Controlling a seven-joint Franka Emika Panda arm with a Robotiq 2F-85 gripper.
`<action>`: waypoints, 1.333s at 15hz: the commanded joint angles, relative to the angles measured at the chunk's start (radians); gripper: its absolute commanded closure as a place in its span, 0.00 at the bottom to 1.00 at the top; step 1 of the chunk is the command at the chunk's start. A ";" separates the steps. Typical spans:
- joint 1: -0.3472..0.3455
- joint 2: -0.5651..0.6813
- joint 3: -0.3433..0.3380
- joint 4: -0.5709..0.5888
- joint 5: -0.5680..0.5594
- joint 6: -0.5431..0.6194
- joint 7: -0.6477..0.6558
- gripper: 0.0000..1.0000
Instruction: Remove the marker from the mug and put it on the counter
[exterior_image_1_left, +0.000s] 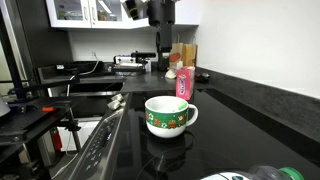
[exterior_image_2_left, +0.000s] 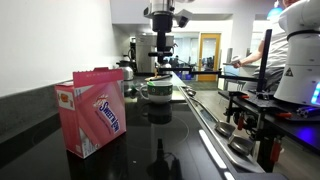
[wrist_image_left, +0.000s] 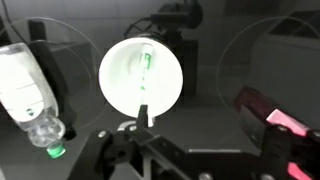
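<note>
The white mug (wrist_image_left: 142, 75) with a green decorated band stands on the glossy black counter (exterior_image_1_left: 250, 120), also seen in both exterior views (exterior_image_1_left: 168, 115) (exterior_image_2_left: 158, 88). The slim green marker (wrist_image_left: 146, 65) lies inside it and shows in the wrist view and the first exterior view. My gripper (wrist_image_left: 195, 150) hangs well above the mug, open and empty, and shows in both exterior views (exterior_image_1_left: 160, 15) (exterior_image_2_left: 160, 48). The mug's handle points toward the gripper side in the wrist view.
A pink box (exterior_image_2_left: 95, 110) stands on the counter near the mug (exterior_image_1_left: 183, 82) (wrist_image_left: 275, 115). A plastic bottle with a green cap (wrist_image_left: 25, 85) lies on the other side (exterior_image_1_left: 260, 172). A stainless stove top (exterior_image_1_left: 95, 150) borders the counter. A person stands by equipment (exterior_image_2_left: 295, 50).
</note>
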 joint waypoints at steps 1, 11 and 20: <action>-0.017 0.057 -0.021 0.043 -0.010 -0.005 -0.007 0.08; -0.033 0.178 -0.043 0.082 -0.020 -0.010 -0.006 0.33; -0.053 0.269 -0.047 0.165 -0.005 -0.029 -0.016 0.32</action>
